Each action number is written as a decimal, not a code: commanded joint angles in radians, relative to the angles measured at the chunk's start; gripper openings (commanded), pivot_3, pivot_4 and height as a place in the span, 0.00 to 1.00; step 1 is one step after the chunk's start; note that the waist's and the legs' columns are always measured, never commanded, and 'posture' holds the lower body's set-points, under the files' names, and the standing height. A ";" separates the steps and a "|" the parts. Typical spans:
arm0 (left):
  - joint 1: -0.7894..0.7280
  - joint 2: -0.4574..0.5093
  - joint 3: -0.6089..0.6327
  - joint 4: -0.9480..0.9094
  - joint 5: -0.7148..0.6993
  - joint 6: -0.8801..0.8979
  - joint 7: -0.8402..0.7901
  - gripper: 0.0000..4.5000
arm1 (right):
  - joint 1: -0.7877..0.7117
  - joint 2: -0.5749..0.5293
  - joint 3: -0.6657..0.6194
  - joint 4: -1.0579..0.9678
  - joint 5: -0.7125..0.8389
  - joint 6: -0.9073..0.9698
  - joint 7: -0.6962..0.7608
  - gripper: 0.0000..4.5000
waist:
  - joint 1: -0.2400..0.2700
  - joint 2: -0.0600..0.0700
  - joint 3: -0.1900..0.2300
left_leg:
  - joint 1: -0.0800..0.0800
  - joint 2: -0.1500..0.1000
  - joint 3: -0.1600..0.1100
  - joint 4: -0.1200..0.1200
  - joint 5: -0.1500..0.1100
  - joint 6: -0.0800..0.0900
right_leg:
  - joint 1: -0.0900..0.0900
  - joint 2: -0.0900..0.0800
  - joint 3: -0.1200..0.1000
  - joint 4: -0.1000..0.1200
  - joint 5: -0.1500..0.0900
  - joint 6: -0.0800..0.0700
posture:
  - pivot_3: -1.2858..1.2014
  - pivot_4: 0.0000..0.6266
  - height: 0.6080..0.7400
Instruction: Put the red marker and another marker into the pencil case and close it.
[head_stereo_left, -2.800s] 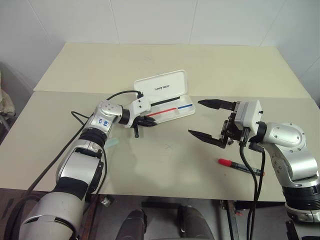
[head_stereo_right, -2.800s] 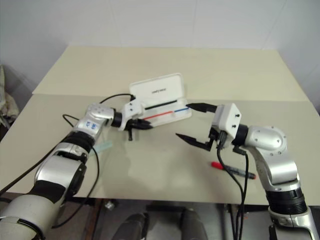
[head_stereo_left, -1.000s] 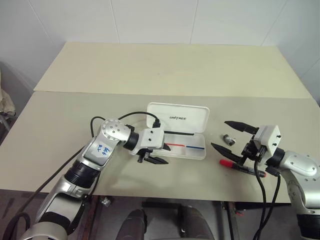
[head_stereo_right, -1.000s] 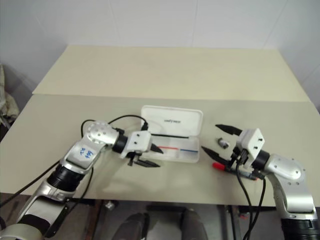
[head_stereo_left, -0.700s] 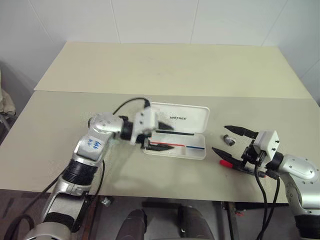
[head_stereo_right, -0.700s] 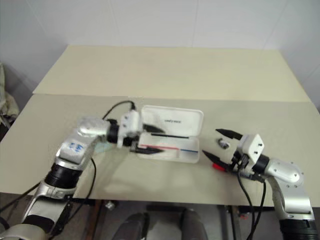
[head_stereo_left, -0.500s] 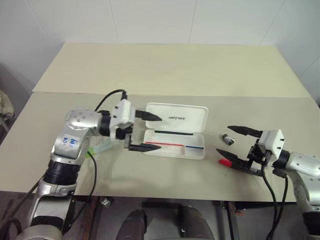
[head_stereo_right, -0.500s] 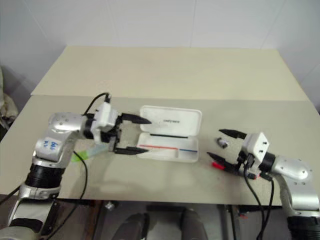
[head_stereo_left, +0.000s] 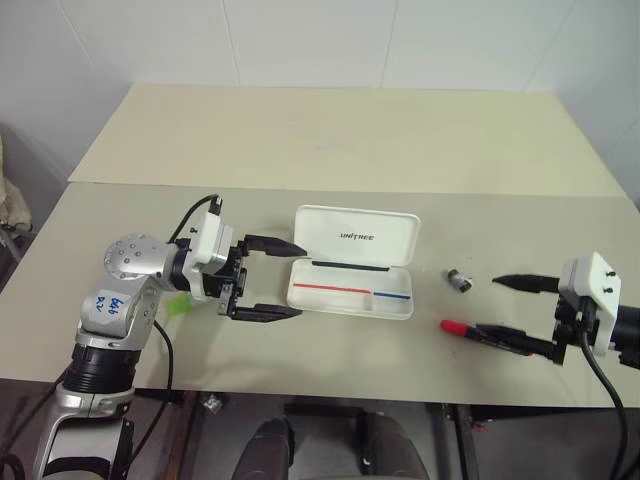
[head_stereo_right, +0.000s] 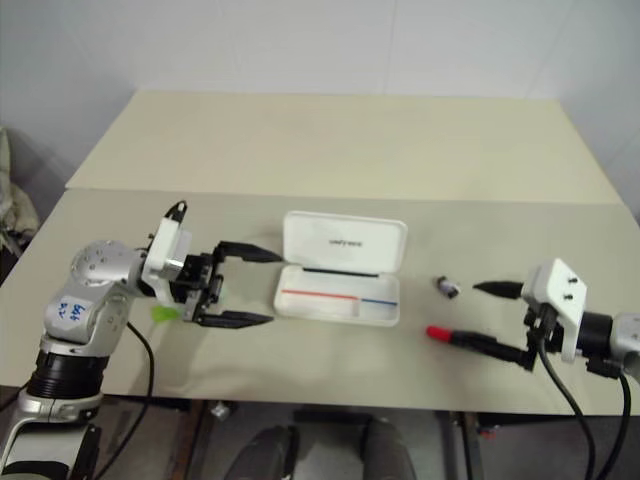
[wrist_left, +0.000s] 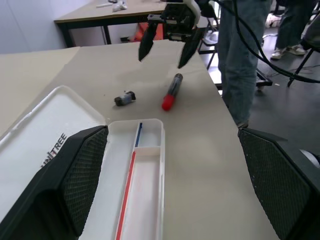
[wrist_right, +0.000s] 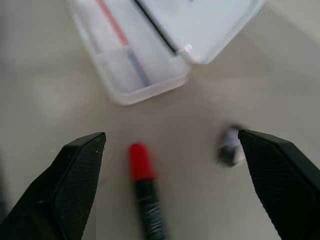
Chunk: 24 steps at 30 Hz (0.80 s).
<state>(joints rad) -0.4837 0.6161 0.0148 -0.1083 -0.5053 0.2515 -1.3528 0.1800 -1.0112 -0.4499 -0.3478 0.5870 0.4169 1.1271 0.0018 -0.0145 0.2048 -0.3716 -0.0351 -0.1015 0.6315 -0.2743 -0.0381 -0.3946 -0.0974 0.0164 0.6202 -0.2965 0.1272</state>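
Beige table (head_stereo_left: 330, 140) in front of me, two slabs butted w/ a seam running across; white wall behind. In my left wrist view, another table in the background and a person's legs in jeans (wrist_left: 240, 55) standing off the table's edge.

The pencil case (head_stereo_left: 352, 262) lies mid-table, lid open and laid back flat w/ "UNITREE" print up; tray shows a red and a blue stripe and looks empty.

My left gripper (head_stereo_left: 270, 278): fingers spread wide, pointing toward the case, just beside its left end, not touching it, holding nothing. A bit of bright green shows on the table just beside my left forearm (head_stereo_left: 178, 305), prob. the green marker, mostly hidden by the arm.

My right gripper (head_stereo_left: 515, 312): fingers wide apart too, nothing pinched. The red marker (head_stereo_left: 482, 333) lies on the table right of the case, red cap toward the case, black barrel running toward my right hand. My lower finger (head_stereo_left: 525, 347) lies along the barrel's far end as seen from the head; can't tell if it touches. In the right wrist view the marker (wrist_right: 145, 192) sits between my two fingers, w/ clear gaps on both sides.

Small grey-black object (head_stereo_left: 459, 280) on the table between case and right gripper, near the marker's cap but apart from it; too small to identify.
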 joint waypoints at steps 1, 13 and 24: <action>0.021 0.002 -0.010 0.003 -0.012 -0.033 -0.028 0.99 | 0.039 -0.020 -0.071 -0.073 0.028 0.050 0.012 1.00 | -0.001 0.000 0.000 | 0.001 0.000 0.001 0.000 0.000 0.000 | 0.000 0.000 0.000 0.000 0.000 0.000 | 0.52 0.24 1.00; -0.040 -0.014 0.008 0.170 0.014 -0.198 -0.045 0.99 | 0.023 0.048 0.057 0.240 -0.162 -0.236 0.097 1.00 | -0.003 -0.001 0.000 | 0.001 0.000 0.002 0.001 0.000 0.000 | 0.001 0.000 0.001 -0.002 0.001 0.001 | 0.52 0.24 1.00; -0.027 0.000 0.013 0.154 0.013 -0.215 -0.028 1.00 | -0.044 0.044 0.173 0.376 -0.215 -0.324 0.178 0.80 | -0.003 0.000 0.000 | 0.001 0.000 0.002 0.000 0.000 0.000 | 0.001 0.000 0.001 -0.002 0.002 0.001 | 0.52 0.24 1.00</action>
<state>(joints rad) -0.5054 0.6037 0.0011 0.0639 -0.4859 0.0514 -1.3881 0.1417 -0.9671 -0.2776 0.0317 0.3732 0.1151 1.2925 -0.0013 -0.0150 0.2050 -0.3704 -0.0351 -0.0994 0.6318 -0.2743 -0.0377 -0.3937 -0.0973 0.0178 0.6185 -0.2943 0.1285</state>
